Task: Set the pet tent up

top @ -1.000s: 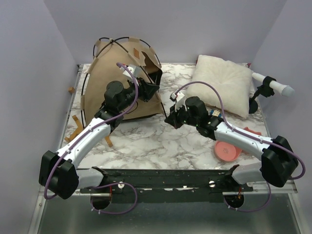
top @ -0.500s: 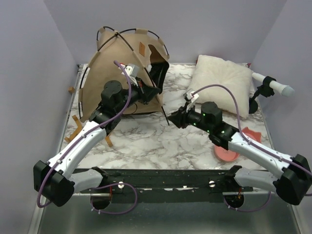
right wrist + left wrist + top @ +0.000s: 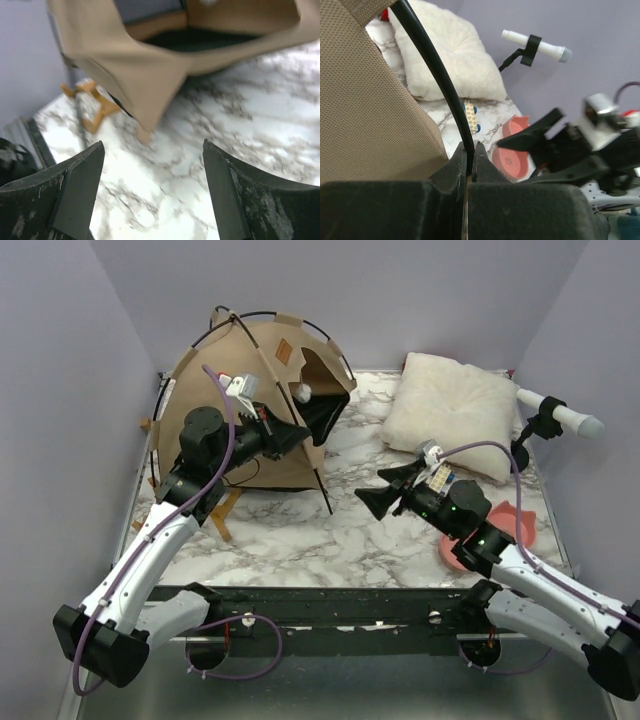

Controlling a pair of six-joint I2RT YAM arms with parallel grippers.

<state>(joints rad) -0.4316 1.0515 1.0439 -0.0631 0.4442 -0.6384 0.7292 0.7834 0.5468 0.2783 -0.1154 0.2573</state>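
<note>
The pet tent (image 3: pixel 190 385) stands domed at the rear left of the marbled tabletop (image 3: pixel 290 530), with its doorway facing right toward the white fluffy pillow (image 3: pixel 450 415). The left pincer (image 3: pixel 303 432) is pressed together on a thin black pole (image 3: pixel 322 490) at the tent's front right edge. The left wrist view shows the pole pinched between the two pads.

The pole runs on a slant from the tent's crown down toward the near right, and its foot hangs above bare marble just in front of the fabric corner. The right pincer (image 3: pixel 375 488) is spread wide and holds nothing. It points left at that corner from mid-tabletop, near the pole foot but apart from it. The tent therefore lies left of it and behind it.

For the foot, the right arm looks the nearer one. The marble between them is flat and bare. The pink bowl (image 3: pixel 510 525) sits behind the right arm, and the lilac walls crowd the tent's far side.
</note>
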